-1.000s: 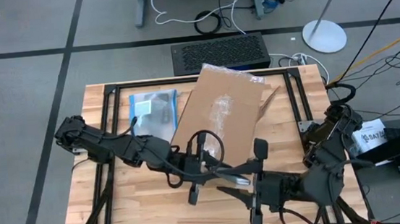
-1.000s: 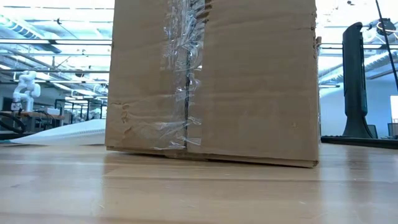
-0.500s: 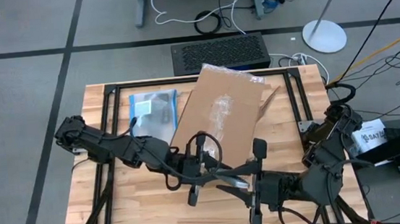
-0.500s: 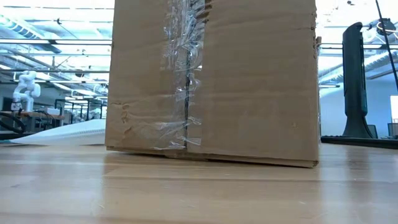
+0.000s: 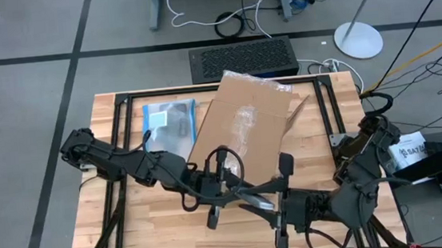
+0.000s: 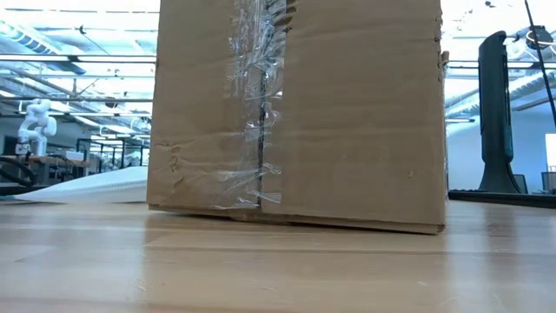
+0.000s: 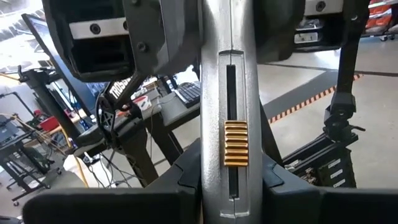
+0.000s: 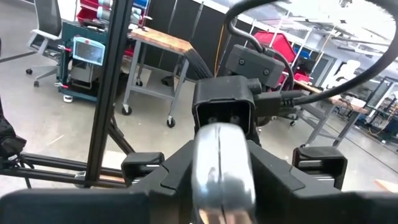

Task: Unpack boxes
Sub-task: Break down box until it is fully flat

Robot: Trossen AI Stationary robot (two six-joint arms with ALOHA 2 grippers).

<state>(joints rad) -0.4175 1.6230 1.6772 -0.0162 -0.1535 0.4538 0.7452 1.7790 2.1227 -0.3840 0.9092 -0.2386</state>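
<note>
Nothing moved vs earlier. 1 brown taped cardboard box (image 5: pixel 247 128) on wood worktop (image 5: pixel 158 234), flap open. Both hands grip 1 silver tool (image 5: pixel 261 201).

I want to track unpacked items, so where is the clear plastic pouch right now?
High view: the clear plastic pouch lies flat at the table's far left, just left of the cardboard box.

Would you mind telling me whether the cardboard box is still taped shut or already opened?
Partly opened: the box has one flap lifted at its right edge, though tape still runs down its seam.
</note>
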